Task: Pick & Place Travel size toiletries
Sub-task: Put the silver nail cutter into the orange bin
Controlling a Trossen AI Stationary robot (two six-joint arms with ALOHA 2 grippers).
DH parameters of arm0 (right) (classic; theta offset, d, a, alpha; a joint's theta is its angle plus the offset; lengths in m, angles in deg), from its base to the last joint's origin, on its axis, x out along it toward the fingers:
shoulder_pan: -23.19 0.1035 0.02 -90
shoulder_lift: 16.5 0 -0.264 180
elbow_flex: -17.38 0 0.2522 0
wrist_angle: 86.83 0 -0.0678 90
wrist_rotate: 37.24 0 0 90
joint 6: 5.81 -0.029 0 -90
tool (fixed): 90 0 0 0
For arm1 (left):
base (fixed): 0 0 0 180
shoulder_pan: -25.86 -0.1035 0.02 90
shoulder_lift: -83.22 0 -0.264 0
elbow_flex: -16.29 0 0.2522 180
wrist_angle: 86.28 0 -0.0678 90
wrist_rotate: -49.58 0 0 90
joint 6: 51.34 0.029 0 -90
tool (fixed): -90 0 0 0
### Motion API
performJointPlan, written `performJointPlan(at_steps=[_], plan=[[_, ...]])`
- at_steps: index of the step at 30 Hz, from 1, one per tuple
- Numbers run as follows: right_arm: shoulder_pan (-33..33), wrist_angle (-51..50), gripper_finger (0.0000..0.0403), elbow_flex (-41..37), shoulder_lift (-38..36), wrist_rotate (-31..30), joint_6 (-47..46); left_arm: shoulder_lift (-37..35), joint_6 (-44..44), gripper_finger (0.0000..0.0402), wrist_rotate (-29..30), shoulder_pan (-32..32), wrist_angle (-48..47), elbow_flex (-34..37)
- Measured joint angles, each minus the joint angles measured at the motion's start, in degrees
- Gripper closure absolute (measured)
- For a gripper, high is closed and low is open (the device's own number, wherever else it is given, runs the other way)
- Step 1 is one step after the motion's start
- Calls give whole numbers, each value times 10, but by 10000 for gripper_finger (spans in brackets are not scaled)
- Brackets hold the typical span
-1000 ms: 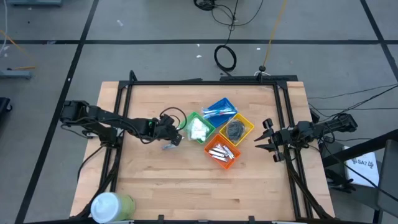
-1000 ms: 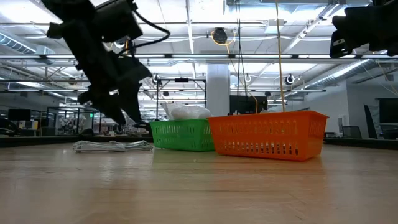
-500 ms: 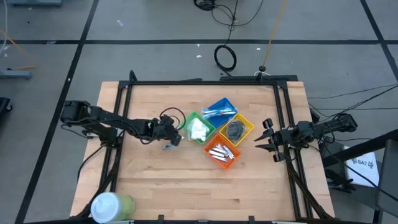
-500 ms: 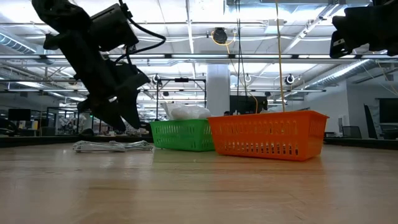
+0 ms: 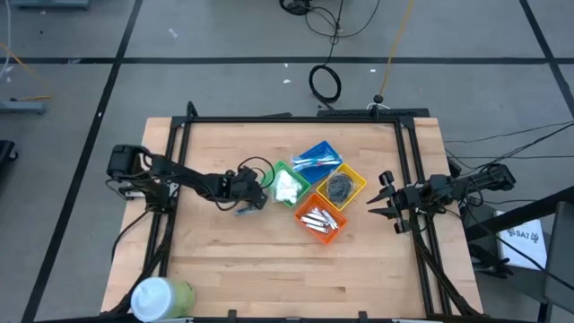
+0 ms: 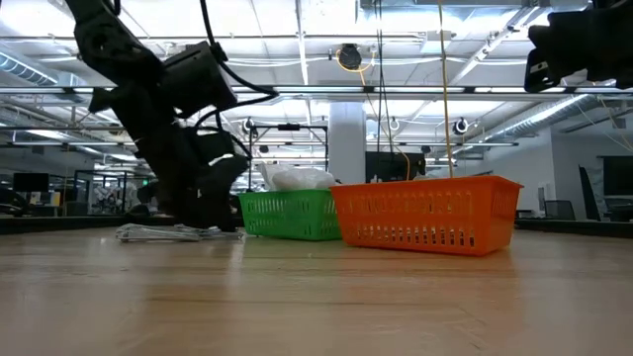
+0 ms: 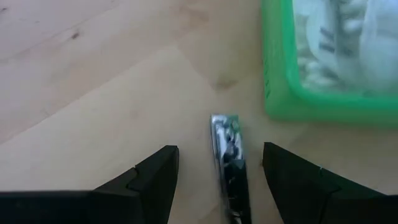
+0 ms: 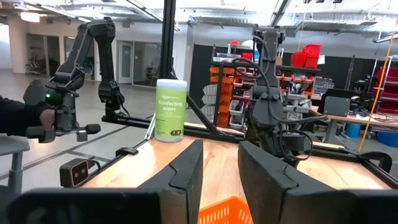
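A short silver metal piece (image 7: 229, 163) lies flat on the wood just beside the green bin (image 7: 281, 107), which holds white packets (image 5: 287, 187). My left gripper (image 7: 221, 180) is low over it and open, one finger on each side of the piece, apart from it. In the low view the gripper (image 6: 203, 213) hangs just above the silver piece (image 6: 163, 233). The orange bin (image 5: 339, 230) holds more silver pieces, the blue bin (image 5: 334, 149) blue-and-white sticks, the yellow bin (image 5: 359, 179) a dark grey wad. My right gripper (image 5: 375, 199) waits raised at the table's right edge, open with a narrow gap.
The four bins stand clustered at the table's middle, the green one close to my left gripper's far side. A green-and-white cylinder (image 5: 161, 296) stands at the near left corner. Bare wood lies toward the near edge and between bins and right arm.
My left gripper has come down toward the table, from well above the silver piece to just over it, staying open. The silver piece and the bins have not moved.
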Motion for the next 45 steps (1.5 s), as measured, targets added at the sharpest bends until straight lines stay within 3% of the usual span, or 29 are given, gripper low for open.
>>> performJointPlan(at_steps=[6, 15, 21, 27, 32, 36, 41, 45], plan=[[0, 0, 312, 0, 0, 0, 0, 10, 0, 192, -8, -4, -6, 0], [0, 0, 312, 0, 0, 0, 0, 4, 0, 374, -17, -5, -35, 0], [0, 1, 312, 0, 0, 0, 0, -63, 4, 361, -54, 1, -105, -7], [0, 0, 312, 0, 0, 0, 0, -179, 56, 372, -18, 29, -110, -35], [0, 1, 312, 0, 0, 0, 0, -220, 146, 372, -35, 65, 64, -58], [0, 1, 312, 0, 0, 0, 0, -185, 238, 372, -102, 83, 169, -100], [0, 0, 312, 0, 0, 0, 0, -76, 310, 372, -104, 91, 149, -204], [0, 0, 312, 0, 0, 0, 0, 33, 355, 372, -148, 84, 139, -288]])
